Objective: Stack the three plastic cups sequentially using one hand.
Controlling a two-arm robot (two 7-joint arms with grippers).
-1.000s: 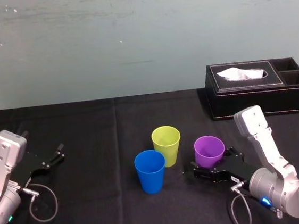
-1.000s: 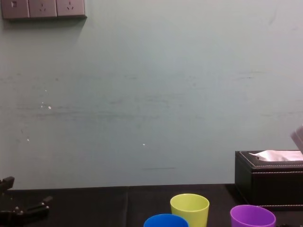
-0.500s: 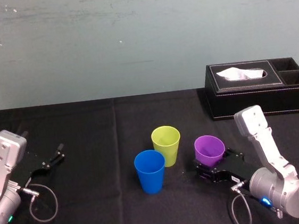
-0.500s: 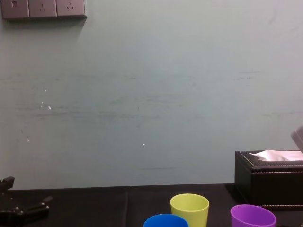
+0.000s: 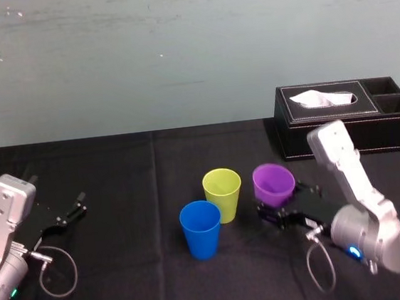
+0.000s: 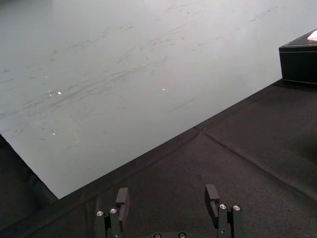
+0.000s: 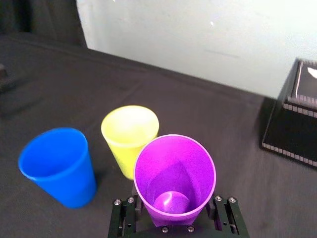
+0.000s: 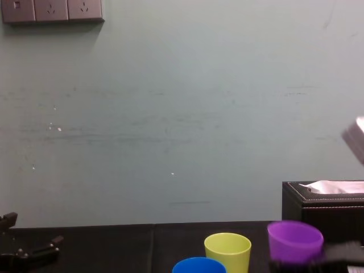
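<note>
**Purple cup in my right gripper, beside the other two**

My left gripper [image 6: 167, 198] sits parked at the far left of the black-covered table [image 5: 127, 272], well apart from the cups. Its two fingers are spread wide with nothing between them, and only bare cloth and the pale wall lie ahead of it.

Near the middle of the table the blue cup [image 5: 201, 229] stands upright, mouth up, the nearest of the three to me. Just behind it and a little to its right stands the yellow-green cup [image 5: 222, 194], also upright and empty. In the head view the two nearly touch, though I cannot tell whether they actually meet.

To the right of the yellow-green cup is the purple cup [image 5: 273, 184], held low on its body by my right gripper [image 5: 277, 212]. A black finger is pressed against each side near its base (the right wrist view looks straight down into its open mouth). In the chest view its rim stands higher than the yellow-green cup's. It is tipped slightly and sits close beside the yellow-green cup, not over it.

Farther back on the right, the black tissue box [image 5: 348, 127] rests by the wall with a white tissue poking out.
</note>
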